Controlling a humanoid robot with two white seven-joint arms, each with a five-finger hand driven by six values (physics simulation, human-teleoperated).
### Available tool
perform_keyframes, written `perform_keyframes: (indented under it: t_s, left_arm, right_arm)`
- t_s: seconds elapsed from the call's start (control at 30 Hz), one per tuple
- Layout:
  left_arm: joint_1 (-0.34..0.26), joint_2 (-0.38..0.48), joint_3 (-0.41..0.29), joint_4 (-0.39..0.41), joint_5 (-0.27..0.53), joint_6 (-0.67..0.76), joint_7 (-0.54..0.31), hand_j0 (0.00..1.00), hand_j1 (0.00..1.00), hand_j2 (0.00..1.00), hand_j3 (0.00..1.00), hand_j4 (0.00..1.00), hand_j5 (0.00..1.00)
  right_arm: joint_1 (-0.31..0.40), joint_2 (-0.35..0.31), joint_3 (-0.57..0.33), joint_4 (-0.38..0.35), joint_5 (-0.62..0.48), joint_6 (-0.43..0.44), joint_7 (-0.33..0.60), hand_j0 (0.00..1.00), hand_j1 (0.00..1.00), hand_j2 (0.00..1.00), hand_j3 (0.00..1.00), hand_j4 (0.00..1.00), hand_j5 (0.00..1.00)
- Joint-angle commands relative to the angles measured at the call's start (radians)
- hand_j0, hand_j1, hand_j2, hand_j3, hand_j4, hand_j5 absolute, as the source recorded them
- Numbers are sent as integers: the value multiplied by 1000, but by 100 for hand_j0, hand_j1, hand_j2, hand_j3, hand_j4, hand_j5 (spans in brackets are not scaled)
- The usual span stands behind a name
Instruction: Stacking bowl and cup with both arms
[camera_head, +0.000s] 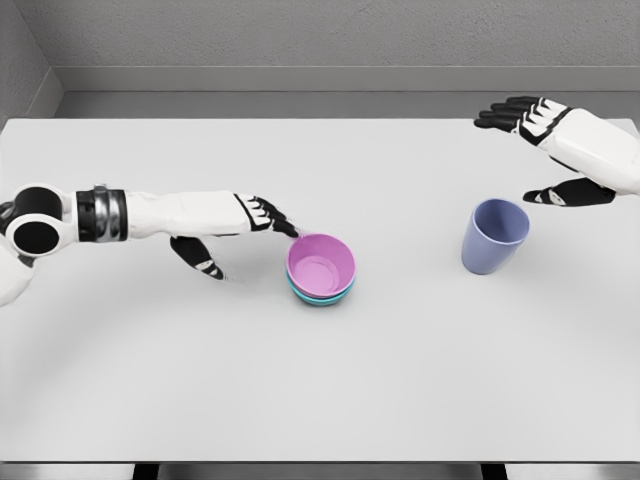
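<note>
A pink bowl sits nested inside a teal bowl near the middle of the white table. My left hand lies just left of the stack, fingers spread, fingertips touching or almost touching the pink rim, holding nothing. A lavender cup stands upright to the right of the bowls. My right hand hovers above and to the right of the cup with its fingers spread wide and its thumb pointing toward the cup; it does not touch it.
The grey wall and floor strip run behind the table's far edge. The table's near edge lies at the bottom of the view.
</note>
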Motion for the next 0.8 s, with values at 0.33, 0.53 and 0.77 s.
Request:
perform_keyframes:
  t_s: [0.33, 0.53, 0.77]
  left_arm:
    - [5, 155, 123, 317, 84, 3, 7, 100, 100, 100, 100, 100, 100]
    - [8, 155, 126, 323, 81, 3, 5, 100, 100, 100, 100, 100, 100]
    - [9, 155, 126, 323, 81, 3, 5, 100, 100, 100, 100, 100, 100]
  right_arm:
    - [-14, 4, -75, -8, -6, 133, 492, 100, 100, 100, 100, 100, 100]
    - [-17, 35, -60, -17, -5, 142, 501, 100, 100, 100, 100, 100, 100]
    - [-40, 51, -37, -8, -3, 156, 561, 100, 100, 100, 100, 100, 100]
